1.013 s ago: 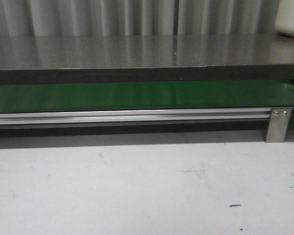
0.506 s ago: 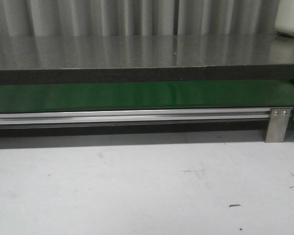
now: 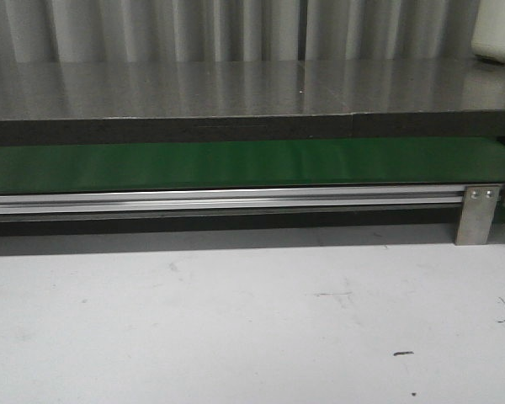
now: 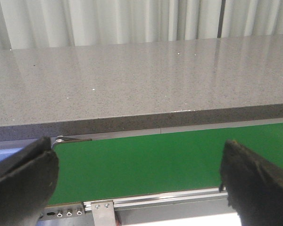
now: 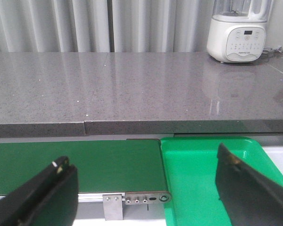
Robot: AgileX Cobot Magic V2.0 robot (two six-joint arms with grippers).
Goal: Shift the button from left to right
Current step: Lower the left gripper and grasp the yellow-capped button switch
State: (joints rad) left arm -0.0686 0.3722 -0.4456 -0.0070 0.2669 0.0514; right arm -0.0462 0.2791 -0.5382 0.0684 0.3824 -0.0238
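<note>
Backdrop: pale pleated curtain [image 3: 151,29] along the far side, behind a long grey speckled countertop [image 3: 236,88].
Near surface: white table [image 3: 236,320], scuffed, with small dark marks toward its right end.
Conveyor: green belt [image 3: 236,164] running left to right below the countertop edge, with an aluminium rail [image 3: 227,200] on its near side and a metal bracket [image 3: 478,215] at the right.
Hidden or cut off: the button does not show in any view, so its place cannot be told; neither arm shows in the front view; each wrist view shows only the finger ends, cut by the frame edge.
Left gripper [image 4: 141,183]: black fingers [image 4: 26,176] spread wide with nothing between them, looking level over the left end of the belt toward the countertop.
Right gripper [image 5: 146,193]: fingers [image 5: 250,195] likewise wide apart and holding nothing, hovering over the belt's right end, where a bright green tray [image 5: 203,174] sits just beside the belt.
Appliance: white blender base [image 5: 238,40] at the far right of the countertop, its jar cut off.
Writing: small marks on the blender's control panel, too small to read; no other label legible.
</note>
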